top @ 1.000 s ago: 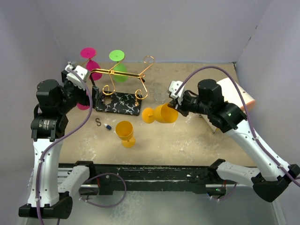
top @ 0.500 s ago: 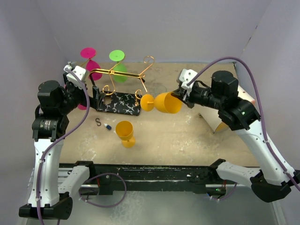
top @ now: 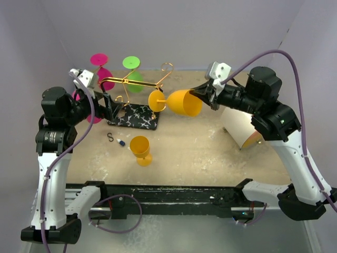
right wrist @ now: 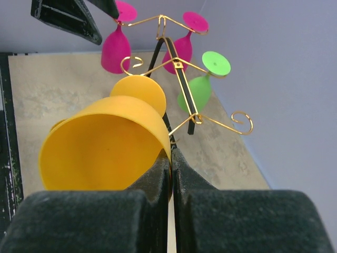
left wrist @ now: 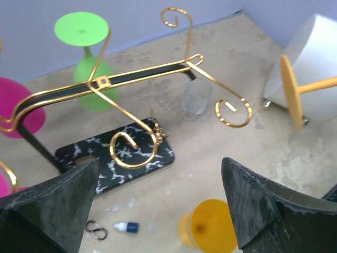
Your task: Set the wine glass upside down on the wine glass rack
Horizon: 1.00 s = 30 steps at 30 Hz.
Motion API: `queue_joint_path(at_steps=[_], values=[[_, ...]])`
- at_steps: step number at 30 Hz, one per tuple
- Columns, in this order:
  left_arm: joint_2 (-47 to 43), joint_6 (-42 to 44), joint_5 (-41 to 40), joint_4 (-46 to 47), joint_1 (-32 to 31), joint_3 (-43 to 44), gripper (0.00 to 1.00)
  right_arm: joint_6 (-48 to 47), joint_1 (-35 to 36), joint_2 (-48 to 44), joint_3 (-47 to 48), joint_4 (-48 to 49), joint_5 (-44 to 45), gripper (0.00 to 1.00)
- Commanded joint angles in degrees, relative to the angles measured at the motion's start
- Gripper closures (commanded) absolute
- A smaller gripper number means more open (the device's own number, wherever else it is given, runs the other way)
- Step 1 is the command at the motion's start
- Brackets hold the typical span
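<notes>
**Asker:** Where was the orange wine glass (top: pixel 184 103)?

**Watcher:** It was in the air, lying on its side, just right of the wine glass rack (top: pixel 131 83). Its round foot faced the rack and its mouth faced the right arm.

**Asker:** What held it?

**Watcher:** The right gripper (top: pixel 200 96) did. In its wrist view the two fingers were pinched tight on the rim, one inside the bowl and one outside.

**Asker:** Did the foot touch the gold wire?

**Watcher:** From above the foot overlapped a front spiral curl. The left wrist view showed a gap beside that curl, so it was probably near it and not touching.

**Asker:** And the left gripper (top: pixel 109 107)?

**Watcher:** Its fingers stood spread wide and held nothing, by the left end of the rack's black marbled base (top: pixel 138 117).

**Asker:** What else was there?

**Watcher:** A pink glass (top: pixel 103 75) and a green glass (top: pixel 135 81) hung upside down on the far arms. A second orange glass (top: pixel 140 146) stood on the table (top: pixel 210 153) in front of the base, with a small S-hook (top: pixel 110 137) to its left.
</notes>
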Motion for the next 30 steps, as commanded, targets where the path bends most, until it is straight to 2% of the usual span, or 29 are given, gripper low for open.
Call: queue_joint_path(at_steps=[1,9,18,24,30], values=[[1.60,-10.13,8.97,4.92,0.29,3.88,0.01,3.21,-0.05,1.98,5.33,3.76,1.54,1.00],[7.97,-29.63,17.97,16.47,0.00,4.44,0.08,7.30,-0.08,6.36,11.97,5.27,2.90,1.00],[12.24,-41.14,18.57,22.81,-2.61,6.78,0.13,9.99,-0.05,8.67,13.24,6.15,2.21,1.00],[12.92,-42.48,19.32,24.41,-2.68,7.07,0.18,11.54,0.17,10.17,13.44,6.67,1.29,1.00],[13.24,-39.82,18.95,23.20,-3.91,6.71,0.32,12.22,0.97,11.67,14.96,6.43,0.50,1.00]])
